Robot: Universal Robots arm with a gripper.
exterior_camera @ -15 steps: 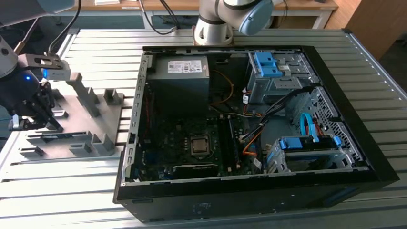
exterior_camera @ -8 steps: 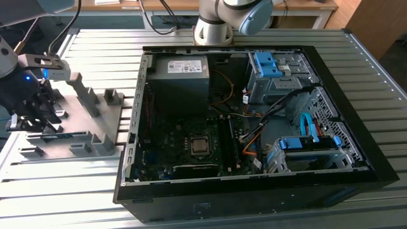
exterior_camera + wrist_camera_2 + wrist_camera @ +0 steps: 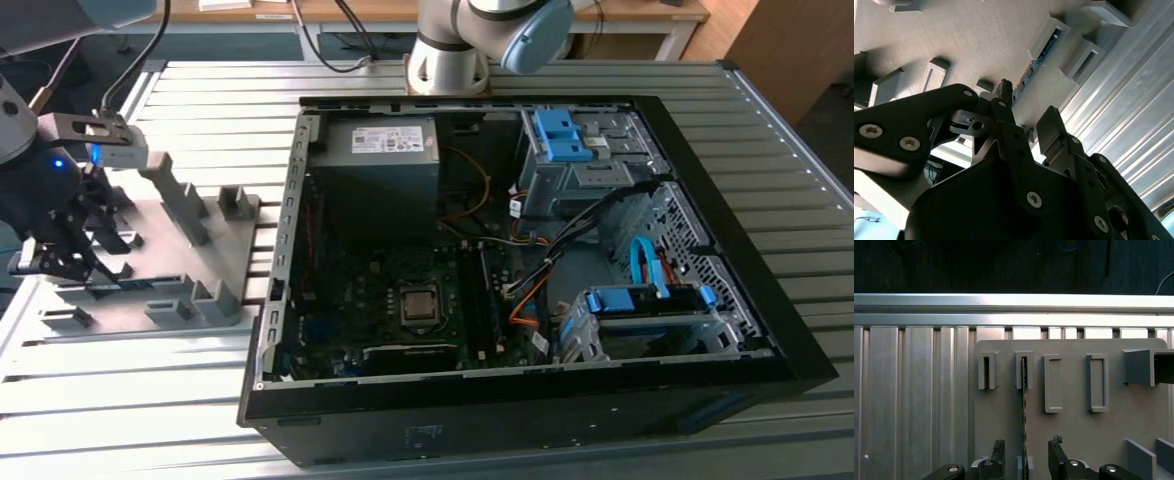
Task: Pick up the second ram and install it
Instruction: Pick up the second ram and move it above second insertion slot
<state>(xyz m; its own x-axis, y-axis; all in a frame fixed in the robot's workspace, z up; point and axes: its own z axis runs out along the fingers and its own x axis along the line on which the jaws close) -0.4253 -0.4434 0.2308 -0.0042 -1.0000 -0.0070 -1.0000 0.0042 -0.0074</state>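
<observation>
Sitting on the table: a computer case, with a rack lying just beside it toward the exterior view's left. Standing beyond the case's far side, the arm's base. Hanging over the rack, the gripper, straddling the memory stick with gaps on both sides. Standing on edge in a rack slot, that stick. Lying inside the case, a power box behind the main board.

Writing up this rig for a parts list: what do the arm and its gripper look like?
The arm is silver-grey with rounded, pale blue-grey joint caps. At its wrist sit a grey box, fed by a black cable, and a small blue light. The gripper is black: flat linkage bars joined by silver screw heads, ending in two narrow fingers.
</observation>
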